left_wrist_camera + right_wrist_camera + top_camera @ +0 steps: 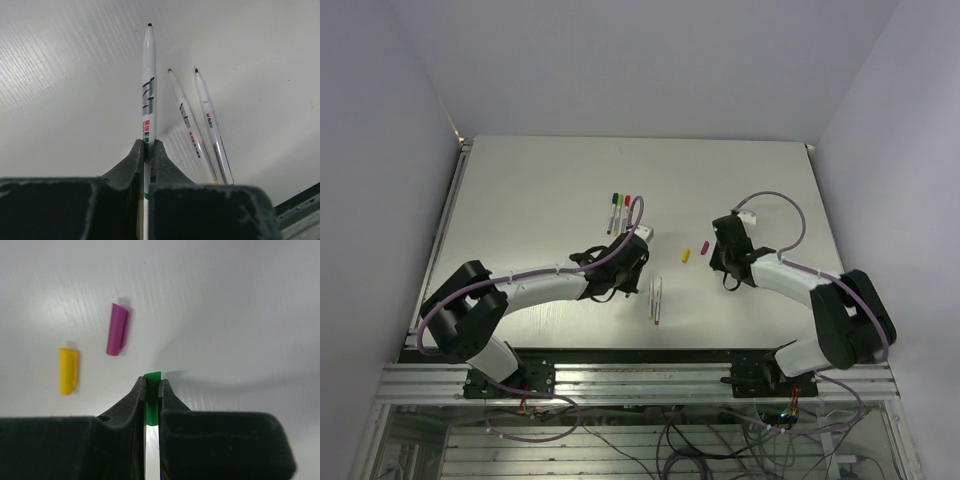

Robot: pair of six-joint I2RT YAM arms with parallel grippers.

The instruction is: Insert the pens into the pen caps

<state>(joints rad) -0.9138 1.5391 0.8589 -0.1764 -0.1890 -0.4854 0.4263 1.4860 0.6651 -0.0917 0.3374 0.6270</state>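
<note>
- Closest to the left wrist lens, the left gripper (148, 150) has its fingers clamped on a white pen (149, 90). The pen's dark tip points away from the camera, and we cannot tell whether it touches the table (60, 100).
- Just right of the white pen we see two loose pens (189, 127) lying on the table side by side, tips pointing away.
- At the right wrist, the right gripper (152, 388) has its fingers pressed onto the green cap (152, 380), and only the cap's end shows past the fingertips.
- Ahead and to the left of it, the purple cap (118, 329) and the yellow cap (68, 371) lie flat on the table, apart from each other, with nothing touching them.
- From overhead, we see those two caps between the grippers, nearer the right one.
- Overhead we also see three pens (617, 212) with coloured ends lying side by side just beyond the left gripper.
- A pair of pens (655, 298) lies nearer the arm bases.
- White pen and green cap are well apart, each in its own gripper.
</note>
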